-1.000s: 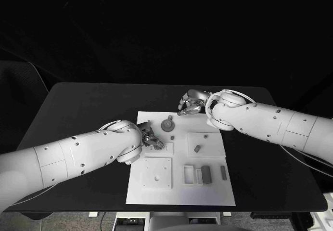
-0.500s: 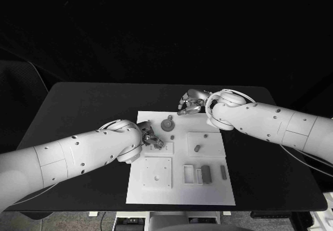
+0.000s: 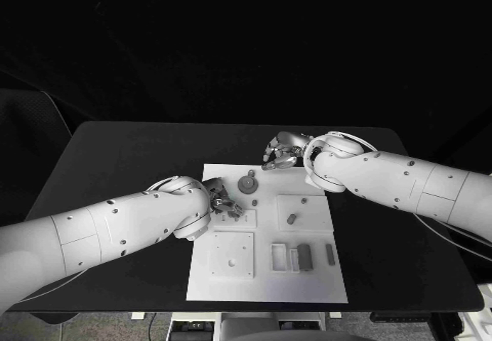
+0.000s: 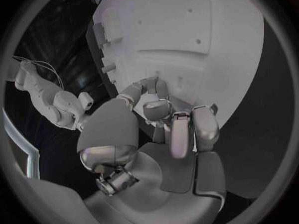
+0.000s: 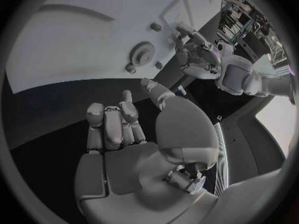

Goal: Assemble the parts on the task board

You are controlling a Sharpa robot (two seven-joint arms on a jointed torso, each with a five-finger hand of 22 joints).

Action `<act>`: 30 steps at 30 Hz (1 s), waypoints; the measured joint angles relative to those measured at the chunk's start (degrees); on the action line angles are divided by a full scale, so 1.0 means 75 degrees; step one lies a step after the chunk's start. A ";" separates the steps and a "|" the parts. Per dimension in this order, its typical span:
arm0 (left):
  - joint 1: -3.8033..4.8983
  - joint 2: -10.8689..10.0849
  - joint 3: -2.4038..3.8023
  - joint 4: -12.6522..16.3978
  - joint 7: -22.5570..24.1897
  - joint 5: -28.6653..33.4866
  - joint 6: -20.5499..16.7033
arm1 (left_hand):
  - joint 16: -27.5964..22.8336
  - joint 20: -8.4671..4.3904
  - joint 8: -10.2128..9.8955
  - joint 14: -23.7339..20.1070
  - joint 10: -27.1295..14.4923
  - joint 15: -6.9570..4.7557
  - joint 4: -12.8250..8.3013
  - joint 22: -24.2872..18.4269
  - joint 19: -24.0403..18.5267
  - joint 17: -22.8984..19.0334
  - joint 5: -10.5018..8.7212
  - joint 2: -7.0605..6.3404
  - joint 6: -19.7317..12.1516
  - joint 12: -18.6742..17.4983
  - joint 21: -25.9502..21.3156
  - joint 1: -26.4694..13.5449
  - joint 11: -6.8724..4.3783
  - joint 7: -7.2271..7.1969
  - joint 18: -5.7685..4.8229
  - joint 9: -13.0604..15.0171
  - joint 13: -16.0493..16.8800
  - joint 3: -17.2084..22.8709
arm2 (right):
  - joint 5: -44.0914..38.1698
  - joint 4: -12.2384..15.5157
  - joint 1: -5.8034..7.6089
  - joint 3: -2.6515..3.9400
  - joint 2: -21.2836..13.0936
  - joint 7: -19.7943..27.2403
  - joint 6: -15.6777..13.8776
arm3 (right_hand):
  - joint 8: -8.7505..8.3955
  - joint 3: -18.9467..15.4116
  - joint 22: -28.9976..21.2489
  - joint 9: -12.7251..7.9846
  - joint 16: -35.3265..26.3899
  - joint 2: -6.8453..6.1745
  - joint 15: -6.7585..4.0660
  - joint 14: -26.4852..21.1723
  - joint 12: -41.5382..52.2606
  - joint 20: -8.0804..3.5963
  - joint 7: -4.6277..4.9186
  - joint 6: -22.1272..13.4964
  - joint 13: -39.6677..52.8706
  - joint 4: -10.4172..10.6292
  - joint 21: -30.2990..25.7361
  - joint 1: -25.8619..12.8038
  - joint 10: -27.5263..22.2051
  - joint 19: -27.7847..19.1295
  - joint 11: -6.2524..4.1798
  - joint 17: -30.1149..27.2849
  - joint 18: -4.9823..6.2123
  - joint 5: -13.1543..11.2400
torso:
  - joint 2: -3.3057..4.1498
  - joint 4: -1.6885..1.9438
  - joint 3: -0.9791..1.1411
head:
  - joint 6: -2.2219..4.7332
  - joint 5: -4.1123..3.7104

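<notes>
One board, white, sits mid-table with the job seemingly only partly done. A gear lies flat at its far end with a small peg just beyond it, and that looks seated. Another small part stands on the square plate at centre right. Two bars remain near the front right: a thick one beside a white frame, a thin one further right. Whether those are home or waiting cannot be told.

The left hand works at the board's left edge, fingers curled tight over a spot there; the left wrist view shows the fingertips pressed to the white surface, but whether they pinch a part cannot be told. The right hand hovers off the far edge over the black table, fingers loosely apart, holding nothing.
</notes>
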 measured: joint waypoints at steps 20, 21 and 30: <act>-0.0003 -0.0002 0.0016 -0.0047 0.0043 0.0326 0.0081 | 0.0000 -0.0057 -0.0015 -0.0003 0.0000 0.0002 0.0232 -0.0001 0.0002 -0.0021 0.0256 -0.0335 0.0000 0.0031 0.0000 0.0595 0.0000 0.0000 -0.0039 0.0057 -0.0032 0.0571 | 0.0000 -0.0004 -0.0006 0.0000 0.0003 0.0000 0.0007 | 0.0000 0.0000 -0.0006 -0.0006 0.0000 0.0000 0.0002 0.0002 0.0000 0.0000 -0.0010 0.0011 -0.0007 0.0000 0.0000 0.0000 0.0000 0.0000 0.0000 0.0006 -0.0020 0.0000 | -0.0004 -0.0001 0.0000 | 0.0008 0.0005; 0.0000 -0.0003 0.0024 -0.0061 0.0043 0.0349 0.0092 | 0.0000 -0.0057 -0.0015 -0.0003 0.0000 0.0003 0.0232 -0.0001 0.0002 -0.0020 0.0281 -0.0342 0.0000 0.0031 0.0000 0.0601 0.0000 0.0000 -0.0041 0.0061 -0.0032 0.0571 | 0.0000 -0.0004 -0.0006 0.0000 0.0004 0.0000 0.0007 | 0.0000 0.0000 -0.0006 -0.0007 0.0000 0.0000 0.0003 0.0002 0.0000 0.0000 -0.0011 0.0011 -0.0007 0.0000 0.0000 0.0000 0.0000 0.0000 0.0000 0.0006 -0.0020 0.0000 | -0.0004 -0.0001 0.0000 | 0.0011 0.0005; 0.0209 0.0039 0.0044 -0.0287 0.0012 0.0573 0.0330 | 0.0000 -0.0055 0.0016 -0.0004 0.0000 0.0004 0.0232 0.0007 0.0003 -0.0020 0.0358 -0.0348 0.0000 0.0031 0.0000 0.0608 0.0000 0.0000 -0.0047 0.0085 -0.0032 0.0571 | 0.0000 -0.0024 -0.0011 0.0000 0.0025 0.0000 0.0012 | 0.0000 0.0000 -0.0006 -0.0006 0.0000 0.0000 0.0013 0.0013 0.0000 0.0000 -0.0001 0.0001 -0.0007 0.0000 0.0031 0.0000 -0.0001 0.0000 0.0001 0.0007 -0.0020 0.0000 | -0.0007 0.0001 0.0004 | 0.0055 0.0012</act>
